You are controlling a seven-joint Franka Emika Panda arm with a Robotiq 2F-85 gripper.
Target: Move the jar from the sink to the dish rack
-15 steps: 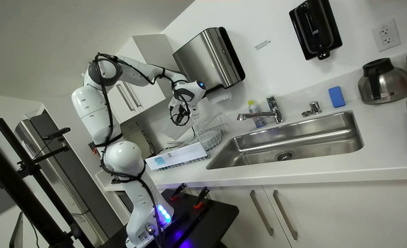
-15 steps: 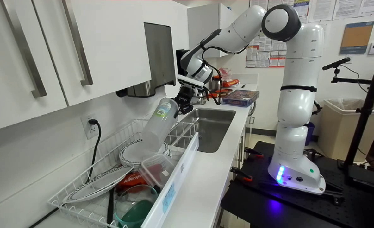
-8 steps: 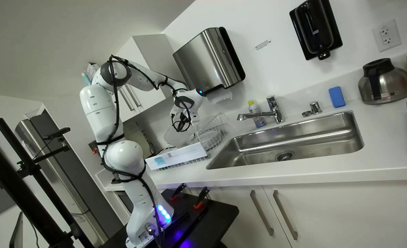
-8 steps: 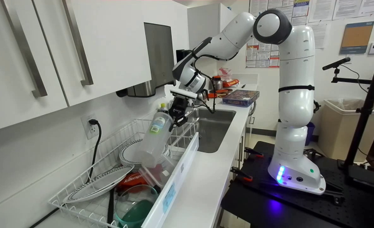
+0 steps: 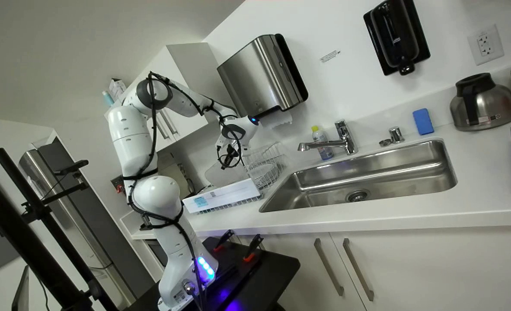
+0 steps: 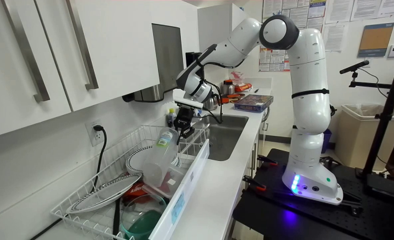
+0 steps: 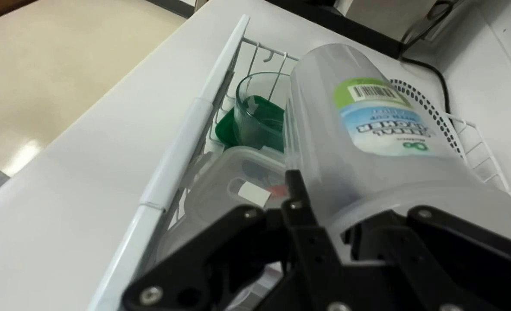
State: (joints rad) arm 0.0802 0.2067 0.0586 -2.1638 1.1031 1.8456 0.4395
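The jar (image 6: 159,158) is tall, cloudy and see-through, with a green and blue label; it is also in the wrist view (image 7: 320,112). It stands tilted over the dish rack (image 6: 194,178), its lower end at a clear plastic container. My gripper (image 6: 180,138) is opening at the jar's rim at its upper end. In the wrist view one finger of the gripper (image 7: 322,209) lies outside the wall; the other is partly hidden behind the rim, seemingly inside. The sink (image 5: 385,190) is right of the rack in an exterior view.
The rack holds plates (image 6: 105,193), the clear container (image 6: 175,180) and a glass bowl (image 6: 140,216) with something green. A steel dispenser (image 5: 260,73) and wall cabinets (image 6: 117,46) hang above. A tap (image 5: 344,140) and a yellow-capped bottle (image 5: 320,140) stand behind the sink.
My gripper has moved down and deeper over the rack with the jar in it. The jar's lower end has come down to the clear container, which has shifted slightly.
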